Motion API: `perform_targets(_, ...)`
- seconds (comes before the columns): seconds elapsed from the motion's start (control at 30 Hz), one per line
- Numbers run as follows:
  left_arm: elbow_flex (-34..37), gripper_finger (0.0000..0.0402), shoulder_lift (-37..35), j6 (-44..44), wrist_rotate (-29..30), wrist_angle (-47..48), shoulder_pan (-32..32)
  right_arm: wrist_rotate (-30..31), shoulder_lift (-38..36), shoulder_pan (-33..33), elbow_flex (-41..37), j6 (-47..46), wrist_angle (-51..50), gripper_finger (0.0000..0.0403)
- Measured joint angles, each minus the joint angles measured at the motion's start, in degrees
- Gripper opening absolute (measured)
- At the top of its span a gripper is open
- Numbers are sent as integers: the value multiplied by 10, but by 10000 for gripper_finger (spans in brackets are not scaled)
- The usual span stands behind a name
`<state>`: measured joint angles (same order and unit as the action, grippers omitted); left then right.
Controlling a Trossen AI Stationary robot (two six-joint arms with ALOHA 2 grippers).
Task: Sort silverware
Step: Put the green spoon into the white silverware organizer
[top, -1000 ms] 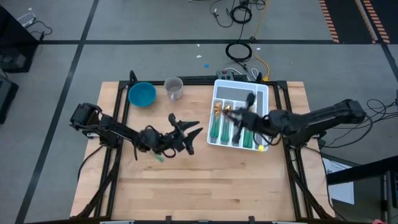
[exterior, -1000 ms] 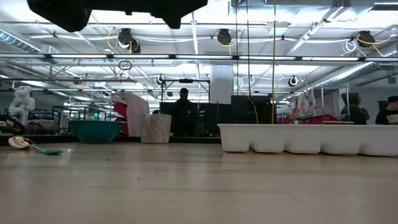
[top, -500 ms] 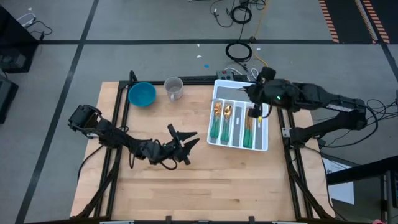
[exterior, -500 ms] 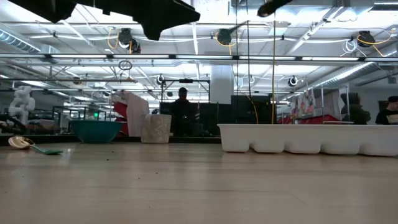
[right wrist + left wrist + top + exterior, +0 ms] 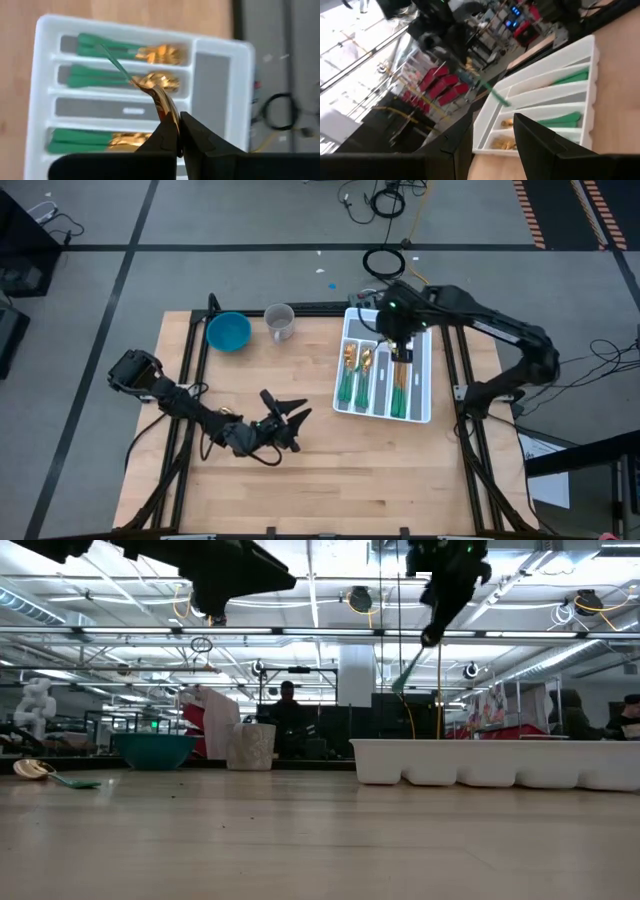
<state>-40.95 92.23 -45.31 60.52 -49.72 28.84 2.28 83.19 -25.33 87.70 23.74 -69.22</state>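
My right gripper [image 5: 396, 330] hangs over the far end of the tray [image 5: 423, 330], fingers pinched together on the gold head of a spoon [image 5: 159, 95]. I hold it by the bowl so the green handle [image 5: 409, 670] dangles free and slants down toward the tray; that way, I judge, the handle end can go into a slot first and the piece can lie lengthwise with the others. In the right wrist view the gold head sits right at my fingertips with the handle angling away over the compartments.

My left gripper [image 5: 283, 423] hovers high over the bare wood near the middle of the table [image 5: 330, 480], well apart from the tray, fingers spread and holding nothing. It looks set to go for the next loose piece.

Counting: one tray with five long slots plus a cross slot at the far end. Three long slots hold green-handled pieces with gold heads; one long slot between them shows only its grey bottom, and the cross slot looks bare too. How many pieces lie in each filled slot I cannot tell. One spoon is in my grip. One more loose utensil [image 5: 45, 773] lies on the table at the left in the low view. One blue bowl [image 5: 228, 332] and one grey mug [image 5: 280, 321] stand at the far edge, apart from the sorting.
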Motion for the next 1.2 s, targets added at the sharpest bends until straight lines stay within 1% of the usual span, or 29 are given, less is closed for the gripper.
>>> perform_targets(0.1,0,148,0,0,32,3,6,-37,38,-31,0,14,-32,0)
perform_targets(0.2,0,148,0,0,58,15,14,-45,73,-58,0,24,-64,0)
perform_targets(0.33,0,148,0,0,61,25,18,-82,118,-84,0,48,-76,0)
perform_targets(0.63,0,148,0,15,71,29,20,-92,192,-92,0,94,-74,0)
perform_targets(0.87,0,148,0,16,90,32,20,-129,211,-91,0,113,-29,0)
perform_targets(1.0,1,148,0,16,90,32,20,-142,211,-89,17,121,-48,0)
perform_targets(1.2,1,148,0,28,90,42,20,-145,211,-89,31,147,-44,0)
